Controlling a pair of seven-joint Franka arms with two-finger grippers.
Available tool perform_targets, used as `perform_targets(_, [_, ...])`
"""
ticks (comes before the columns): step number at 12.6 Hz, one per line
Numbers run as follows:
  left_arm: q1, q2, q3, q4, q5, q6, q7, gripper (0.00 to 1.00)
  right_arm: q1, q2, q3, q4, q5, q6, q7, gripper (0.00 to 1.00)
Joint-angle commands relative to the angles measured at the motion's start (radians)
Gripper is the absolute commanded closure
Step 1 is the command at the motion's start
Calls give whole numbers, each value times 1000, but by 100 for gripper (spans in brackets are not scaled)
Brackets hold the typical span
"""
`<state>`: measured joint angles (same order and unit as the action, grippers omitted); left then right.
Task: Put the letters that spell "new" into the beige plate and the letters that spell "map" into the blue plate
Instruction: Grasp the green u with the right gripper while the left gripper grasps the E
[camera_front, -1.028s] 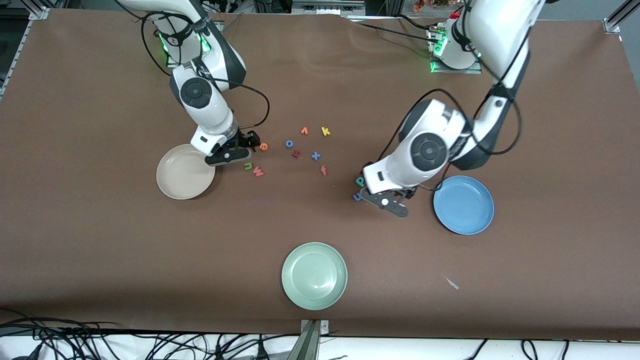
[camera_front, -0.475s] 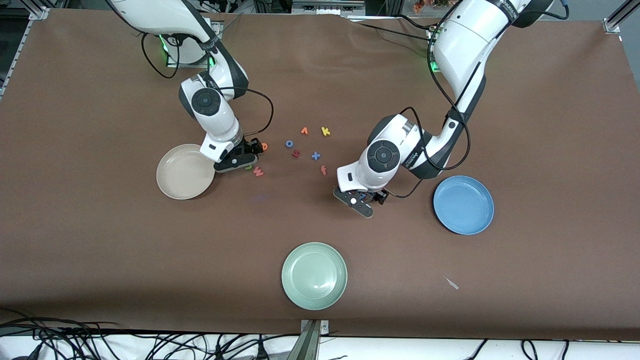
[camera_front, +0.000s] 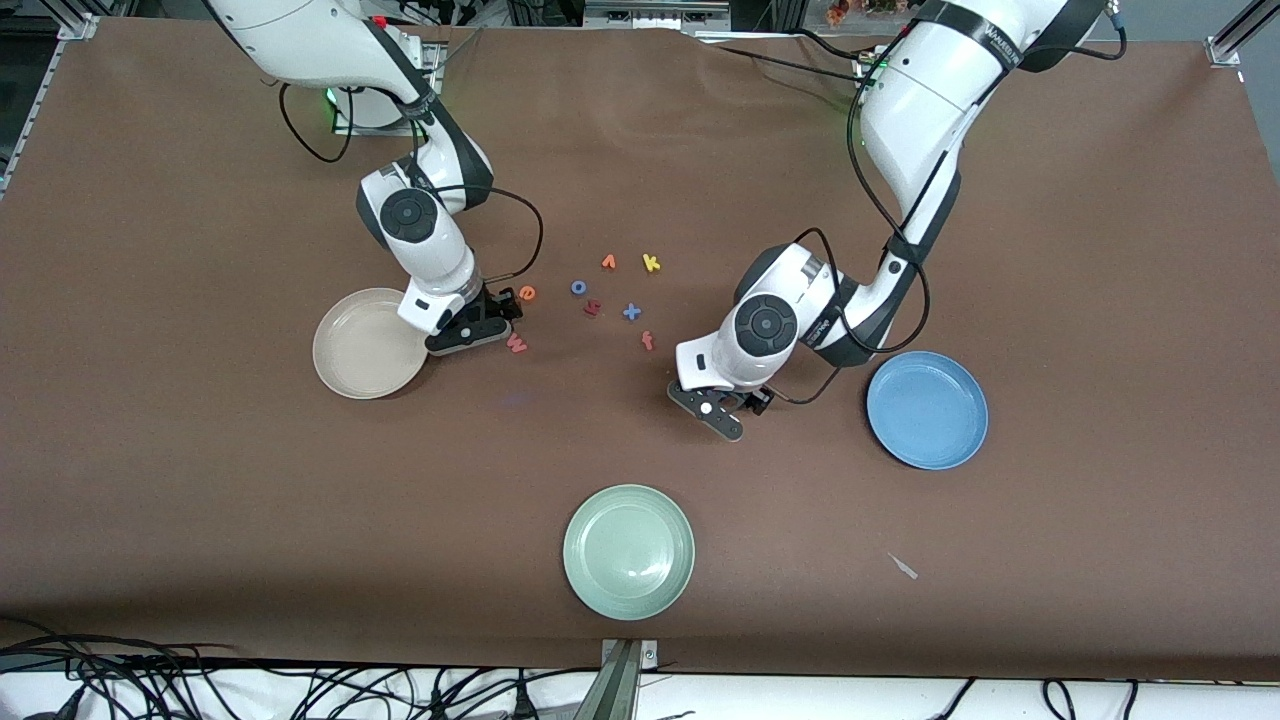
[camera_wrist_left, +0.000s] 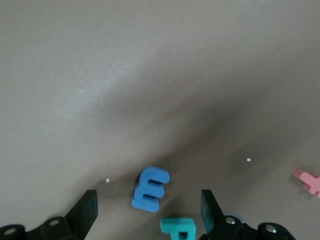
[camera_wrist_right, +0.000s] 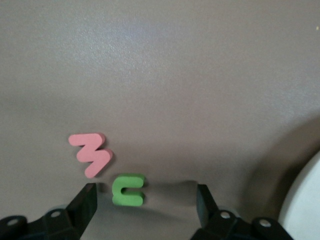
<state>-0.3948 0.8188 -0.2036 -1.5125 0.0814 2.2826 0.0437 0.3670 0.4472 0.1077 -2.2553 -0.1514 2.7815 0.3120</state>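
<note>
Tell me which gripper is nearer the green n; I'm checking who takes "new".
Right. The right gripper is low over the green n, fingers open either side; the left gripper is over the blue m, toward the blue plate.

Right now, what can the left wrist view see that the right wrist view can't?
Only the left wrist view shows the periwinkle-blue m, the teal p beside it, and a red letter at the edge, all lying between and around the left pincer fingers. Only the right wrist view shows the red w, the green n and the beige plate rim, with the right pincer around the n. Both show open black fingers low over the brown table.
</note>
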Motion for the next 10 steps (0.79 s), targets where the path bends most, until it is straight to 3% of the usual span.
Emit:
perform_targets(1, [1,19,0,-3,26,38,41,23,-11,30,7,17,-22,29,10,15])
perform_targets(3, [-2,19,0,-24,27,66,47,48,-11,35,7,17,-22,30,10,23])
perform_targets(5, [1,14,0,-26,27,61,54,92,-11,31,7,13,-23,27,9,37])
perform_targets(6, [4,11,0,-26,27,57,56,100,-11,25,7,10,-23,23,9,45])
perform_targets(8, [10,2,1,-20,27,49,74,100,-11,22,7,10,-23,21,9,55])
perform_targets(10, [33,-45,7,-8,27,-38,135,100,-13,16,7,10,-23,4,3,70])
